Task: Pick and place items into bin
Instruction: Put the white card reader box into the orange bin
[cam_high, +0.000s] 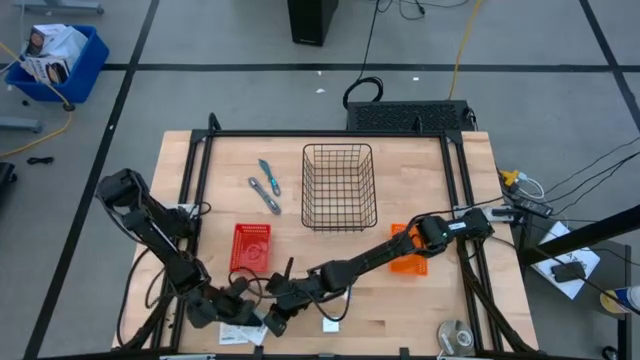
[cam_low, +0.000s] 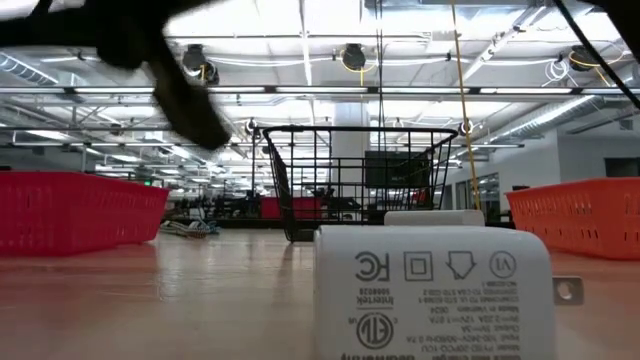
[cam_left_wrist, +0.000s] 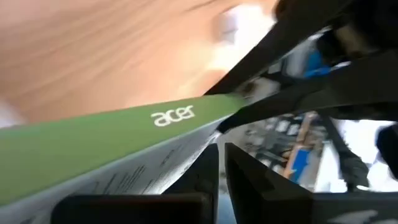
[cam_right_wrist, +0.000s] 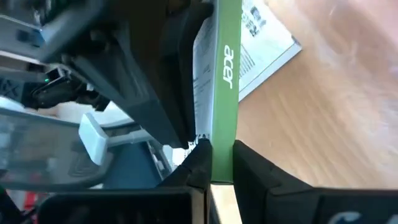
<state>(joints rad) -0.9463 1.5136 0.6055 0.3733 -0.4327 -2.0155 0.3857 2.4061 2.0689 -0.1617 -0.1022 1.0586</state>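
Right jaws pinching green-edged card, left jaws alongside

"acer" in white on green edge of printed card, seen also in right wrist view. Upside-down certification marks, including FC and UL-type signs, on white block; smaller print below unreadable.

floor: grey, black tape lines | blue bin far corner | ceiling strip lights on
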